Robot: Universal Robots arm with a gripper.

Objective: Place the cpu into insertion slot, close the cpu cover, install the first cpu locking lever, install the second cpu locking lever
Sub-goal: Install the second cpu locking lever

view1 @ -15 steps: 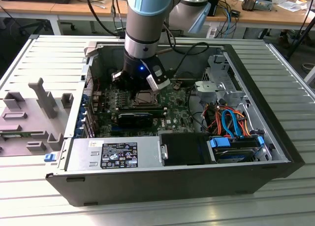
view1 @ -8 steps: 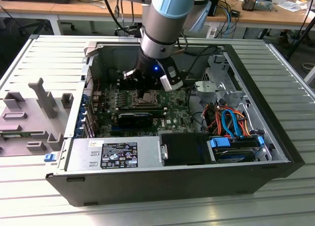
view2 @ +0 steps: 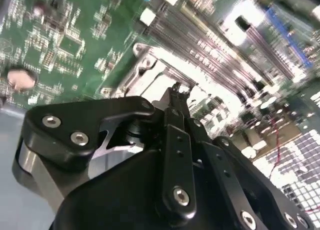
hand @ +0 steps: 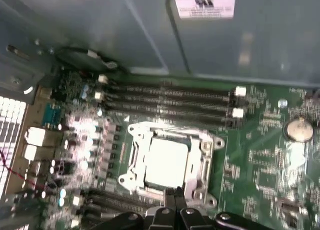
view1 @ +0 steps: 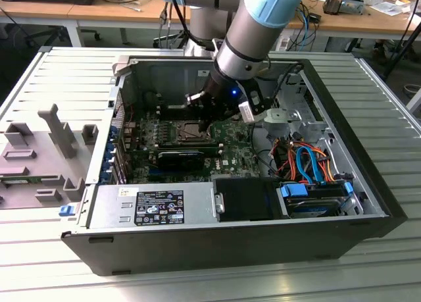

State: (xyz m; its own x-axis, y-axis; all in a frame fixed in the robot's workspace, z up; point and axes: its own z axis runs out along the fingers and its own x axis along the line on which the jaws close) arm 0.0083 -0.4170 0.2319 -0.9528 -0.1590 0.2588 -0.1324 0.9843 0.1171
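Gripper (hand: 176,196) hangs with its 2 fingers pressed together and nothing between them, tips at the edge of the insertion slot (hand: 137,162). Inside that slot lies the cpu (hand: 165,167), framed by the cpu cover (hand: 205,160); memory slots (hand: 170,97) run beside the slot.

The cpu (hand: 167,166) lay flat in the insertion slot (hand: 134,162), its pale silver top glaring under the light. The cpu cover (hand: 202,157), a thin silver frame, sat lowered around it, the chip showing through the square cut-out. In the exterior view the insertion slot (view1: 186,132) sat mid-board.
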